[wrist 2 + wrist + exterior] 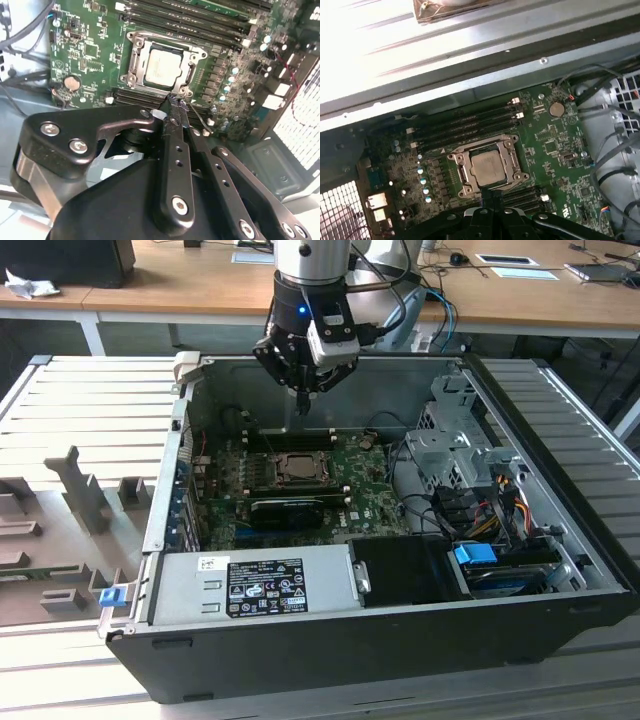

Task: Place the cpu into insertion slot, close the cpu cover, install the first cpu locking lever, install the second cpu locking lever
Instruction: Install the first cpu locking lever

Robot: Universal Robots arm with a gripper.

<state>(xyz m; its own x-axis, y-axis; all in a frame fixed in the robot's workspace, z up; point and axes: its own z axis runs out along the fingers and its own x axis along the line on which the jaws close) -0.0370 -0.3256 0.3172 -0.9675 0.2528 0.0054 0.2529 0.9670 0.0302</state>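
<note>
tool (176, 101) pinched fully closed, holding nothing - hangs over the board near the insertion slot (198, 54). cpu (164, 65) sits in the slot, cpu cover (139, 56) flat over it. can't tell if the 2 levers are latched - i'd push them with the closed tip, staying off the chip.

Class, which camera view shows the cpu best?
The second wrist view: the cpu shows whole, large and well lit there. The first wrist view shows it whole but dimmer; the exterior view, a tiny pale square.
</note>
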